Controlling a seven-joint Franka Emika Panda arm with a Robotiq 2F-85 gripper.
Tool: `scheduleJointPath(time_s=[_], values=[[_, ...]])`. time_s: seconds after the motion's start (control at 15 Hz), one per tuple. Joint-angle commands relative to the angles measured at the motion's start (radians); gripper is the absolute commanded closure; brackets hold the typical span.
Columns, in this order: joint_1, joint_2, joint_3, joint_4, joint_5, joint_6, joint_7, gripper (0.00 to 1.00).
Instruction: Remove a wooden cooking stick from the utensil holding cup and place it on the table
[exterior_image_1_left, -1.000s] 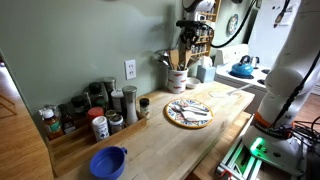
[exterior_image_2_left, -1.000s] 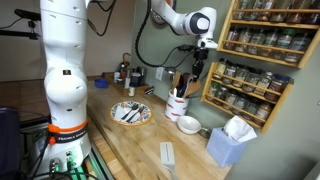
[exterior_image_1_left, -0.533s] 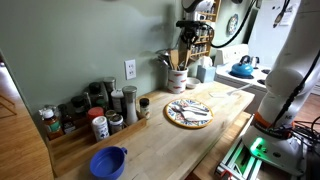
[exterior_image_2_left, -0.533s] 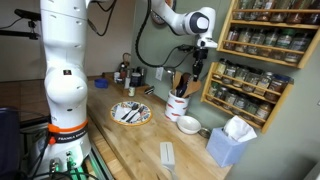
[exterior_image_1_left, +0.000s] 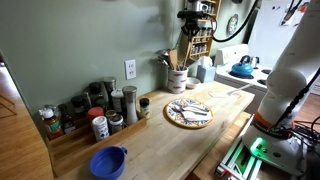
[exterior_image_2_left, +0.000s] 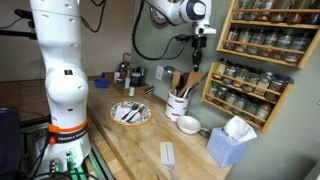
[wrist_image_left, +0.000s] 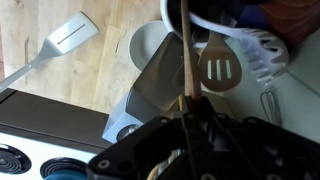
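Wooden shaft, dead centre in the wrist view: the long, thin wooden cooking stick (wrist_image_left: 185, 60) runs straight down into the black Robotiq gripper (wrist_image_left: 187, 118). The fingers are pinched tight on it, with no gap showing on either side. Just beside the stick, a slotted wooden spatula (wrist_image_left: 217, 66) faces the camera. Past that, a pale flat-bladed turner (wrist_image_left: 68, 36) lies on the light wooden table (wrist_image_left: 110, 20).

Out to the exterior views now. A round plate (exterior_image_2_left: 130, 112) loaded with utensils sits on the table, and a small white bowl (exterior_image_2_left: 187, 124) rests just beside the white utensil cup (exterior_image_2_left: 178, 106). The cup stands at the back of the table by the wall. The gripper (exterior_image_2_left: 197, 36) hangs high above the cup, and the stick (exterior_image_2_left: 193, 60) drops near upright from its fingers. The stick's lower end is down among the other handles poking out of the cup. Whether it is clear of the rim, I cannot tell. Behind it all, a wooden spice rack (exterior_image_2_left: 255, 60) full of jars hangs on the wall.
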Motion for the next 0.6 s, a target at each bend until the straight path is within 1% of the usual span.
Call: scheduleJointPath(time_s=[0.0, 0.2, 0.33, 0.53], values=[[-0.002, -0.069, 0.002, -0.012, -0.048, -0.011, 0.039, 0.97], [-0.014, -0.109, 0.001, -0.014, -0.060, -0.009, 0.052, 0.97], [-0.023, -0.144, -0.007, -0.023, -0.023, -0.004, 0.054, 0.97], [-0.039, -0.191, -0.013, -0.044, -0.013, -0.004, 0.063, 0.97]])
